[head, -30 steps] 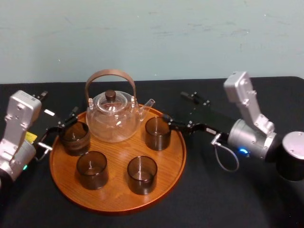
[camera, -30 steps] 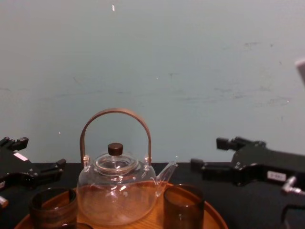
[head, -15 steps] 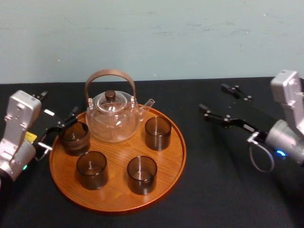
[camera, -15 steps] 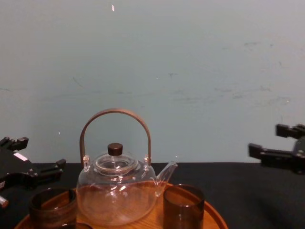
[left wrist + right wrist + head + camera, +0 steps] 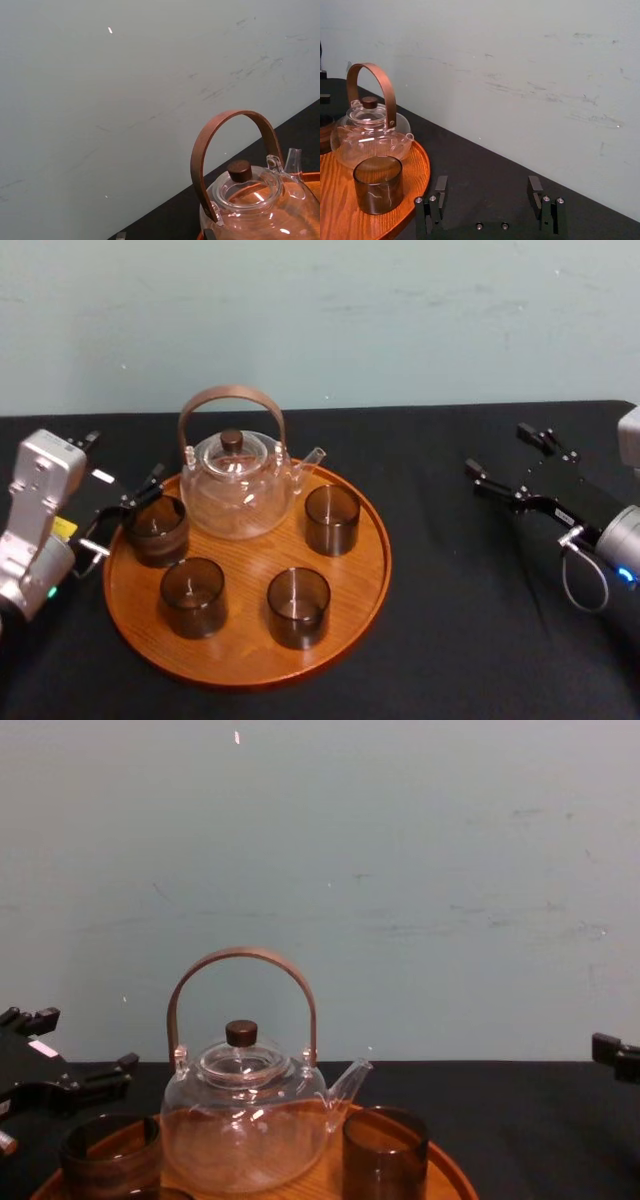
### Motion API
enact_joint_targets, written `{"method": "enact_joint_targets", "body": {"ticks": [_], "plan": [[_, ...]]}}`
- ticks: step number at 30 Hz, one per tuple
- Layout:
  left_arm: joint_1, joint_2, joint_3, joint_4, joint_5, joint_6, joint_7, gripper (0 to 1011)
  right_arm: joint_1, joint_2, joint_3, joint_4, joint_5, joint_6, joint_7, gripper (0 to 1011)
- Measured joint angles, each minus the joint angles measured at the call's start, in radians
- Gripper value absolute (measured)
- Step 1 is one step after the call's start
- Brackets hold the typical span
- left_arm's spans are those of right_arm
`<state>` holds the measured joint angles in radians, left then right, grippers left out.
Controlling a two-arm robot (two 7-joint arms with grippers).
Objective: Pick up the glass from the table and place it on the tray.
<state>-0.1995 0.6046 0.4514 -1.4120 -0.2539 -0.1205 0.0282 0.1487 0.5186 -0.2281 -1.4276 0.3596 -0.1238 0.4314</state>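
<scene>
The glass (image 5: 332,520) stood upright on the tray (image 5: 365,575), mouth up, well to the left of the right hand (image 5: 497,450), which hung spread and empty above the desk (image 5: 460,640). Four glasses and one teapot (image 5: 238,485) shared the tray. The left hand (image 5: 124,458) sat spread just beside another glass (image 5: 157,530).

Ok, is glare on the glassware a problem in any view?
Head view: only small highlights on the teapot lid; the glasses read cleanly against the tray. Left wrist view: bright glints low on the teapot body. Right wrist view: the open right gripper blends into the black table.
</scene>
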Motion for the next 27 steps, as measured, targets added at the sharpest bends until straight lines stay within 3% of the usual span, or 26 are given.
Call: {"method": "enact_joint_targets", "body": {"ticks": [27], "plan": [[0.000,0.000,0.000,0.000,0.000,0.000,0.000,1002,0.005,0.002,-0.008,-0.001,-0.002,0.000,0.006,1002]]}}
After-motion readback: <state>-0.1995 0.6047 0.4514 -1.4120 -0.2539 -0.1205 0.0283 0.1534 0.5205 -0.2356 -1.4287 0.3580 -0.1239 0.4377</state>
